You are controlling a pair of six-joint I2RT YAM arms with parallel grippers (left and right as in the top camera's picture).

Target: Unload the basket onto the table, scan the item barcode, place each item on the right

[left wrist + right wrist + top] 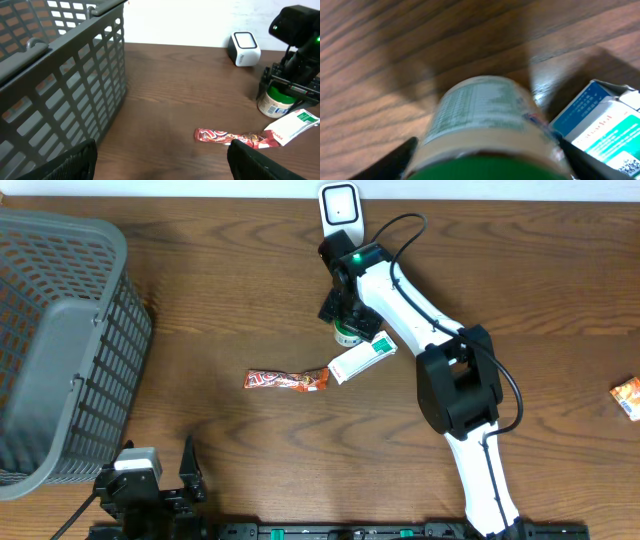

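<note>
Right wrist: right pincer (487, 150) straddles jar (485, 110), cannot tell if pinching; left pincer (165, 162) spread. Jar upright on desk (200, 310), just near of scanner (340, 205). Grasp step, I judge; next needs clamp, lift, barcode toward scanner.

Bright, even light; the jar (485, 125) is motion-blurred up close.
</note>
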